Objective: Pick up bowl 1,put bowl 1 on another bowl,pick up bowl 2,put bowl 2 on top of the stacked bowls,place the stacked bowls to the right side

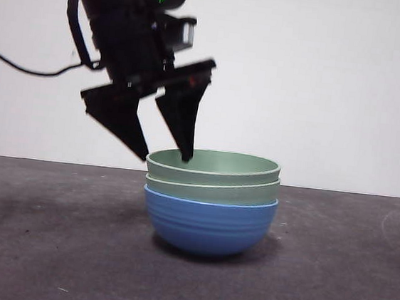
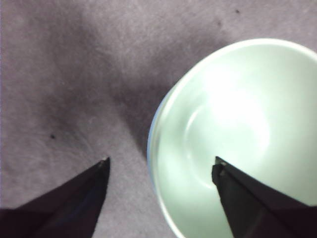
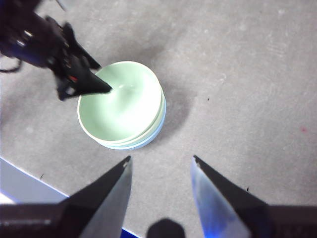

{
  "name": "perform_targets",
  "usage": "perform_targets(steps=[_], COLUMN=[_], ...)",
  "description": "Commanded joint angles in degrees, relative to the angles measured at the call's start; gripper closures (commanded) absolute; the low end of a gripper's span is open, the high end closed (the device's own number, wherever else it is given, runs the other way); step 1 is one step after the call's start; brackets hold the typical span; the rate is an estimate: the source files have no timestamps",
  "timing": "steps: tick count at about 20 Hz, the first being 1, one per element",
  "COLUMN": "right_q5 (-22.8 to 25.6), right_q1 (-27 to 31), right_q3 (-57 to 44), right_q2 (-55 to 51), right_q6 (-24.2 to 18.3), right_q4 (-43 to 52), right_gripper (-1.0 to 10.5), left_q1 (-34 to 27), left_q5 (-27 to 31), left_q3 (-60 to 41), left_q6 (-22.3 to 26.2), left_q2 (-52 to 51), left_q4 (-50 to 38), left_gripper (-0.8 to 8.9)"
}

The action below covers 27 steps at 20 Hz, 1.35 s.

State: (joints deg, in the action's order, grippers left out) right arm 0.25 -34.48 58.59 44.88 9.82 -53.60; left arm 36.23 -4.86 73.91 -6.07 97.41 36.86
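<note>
Our left pincer gapes empty astride the top rim of three nested ribbed plastic-looking bowls. They look light, stiff, slick; we judge pinching the rim best. Our right pincer waits open.

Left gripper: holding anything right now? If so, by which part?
Nothing held. The left gripper is open, straddling the rim of the top green bowl of the stacked bowls: one jaw inside, one outside.
</note>
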Motion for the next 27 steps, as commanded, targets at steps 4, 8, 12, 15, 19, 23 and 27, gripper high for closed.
perform_targets(steps=[4, 8, 12, 15, 19, 23, 27], right_q5=[0.04, -0.39, -4.59, -6.36, -6.36, -7.74, -9.35], right_q1=[-0.04, -0.04, 0.07, 0.39, 1.16, 1.38, 1.42], right_q3=[-0.17, -0.17, -0.17, -0.17, -0.17, -0.17, -0.17], right_q2=[4.81, 12.61, 23.71, 32.39, 42.86, 48.7, 50.16], right_q6=[0.85, 1.11, 2.97, 4.96, 5.81, 6.36, 6.82], right_q4=[1.57, 6.82, 15.91, 21.88, 25.9, 26.84, 26.8], right_gripper=[4.7, 4.7, 4.7, 4.7, 4.7, 4.8, 7.5], left_q1=[0.28, 0.28, 0.28, 0.28, 0.28, 0.28, 0.28], left_q5=[0.31, 0.35, 0.33, 0.33, 0.28, 0.24, 0.26], left_q3=[6.16, 11.45, 16.41, 17.35, 17.35, 17.35, 17.35], left_q6=[0.31, 1.64, 2.54, 2.89, 2.89, 2.89, 2.86], left_q2=[-5.62, -12.5, -20.22, -25.57, -31.08, -33.79, -34.25], left_q4=[8.2, 14.1, 19.91, 22.18, 25.99, 27.56, 28.5], left_gripper=[4.59, 4.59, 4.59, 4.69, 4.69, 4.68, 4.68])
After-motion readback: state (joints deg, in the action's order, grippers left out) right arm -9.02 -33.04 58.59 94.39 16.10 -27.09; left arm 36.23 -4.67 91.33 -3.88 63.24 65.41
